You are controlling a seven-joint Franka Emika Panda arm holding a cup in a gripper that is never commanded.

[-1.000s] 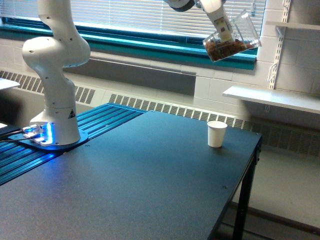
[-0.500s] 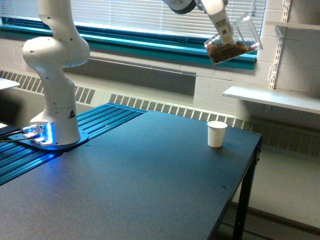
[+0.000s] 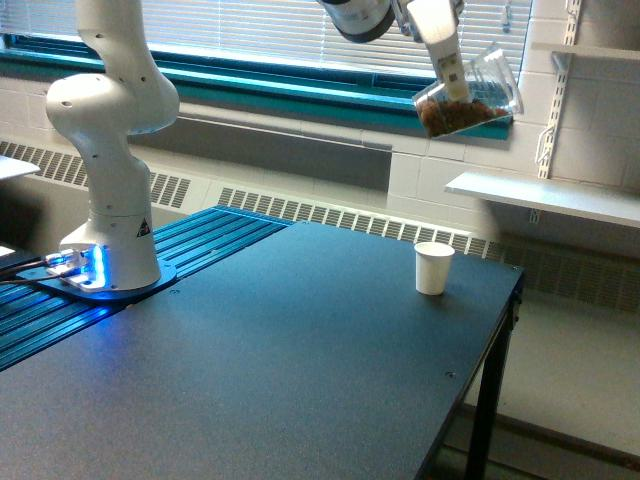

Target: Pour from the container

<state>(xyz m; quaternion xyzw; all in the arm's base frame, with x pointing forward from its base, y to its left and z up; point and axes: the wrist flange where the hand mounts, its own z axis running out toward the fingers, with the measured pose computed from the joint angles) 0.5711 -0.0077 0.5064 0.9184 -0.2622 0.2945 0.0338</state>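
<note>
The container [image 3: 470, 95], a clear plastic cup with brown granular bits lying along its lower side, hangs high at the upper right of the exterior view, tilted strongly with its mouth toward the view's right. My gripper [image 3: 452, 72] is shut on it, one white finger lying across its wall. A small white paper cup [image 3: 433, 267] stands upright on the dark table [image 3: 300, 360], well below the container and slightly to its left. No granules are seen falling.
The arm's white base [image 3: 108, 200] stands at the left on a blue-lit ribbed plate. The table's right edge [image 3: 505, 320] drops off just past the paper cup. A white wall shelf [image 3: 560, 195] and window blinds lie behind.
The container has shifted slightly to the right and rotated a little, its brown contents settling along the lower wall. The paper cup has not moved.
</note>
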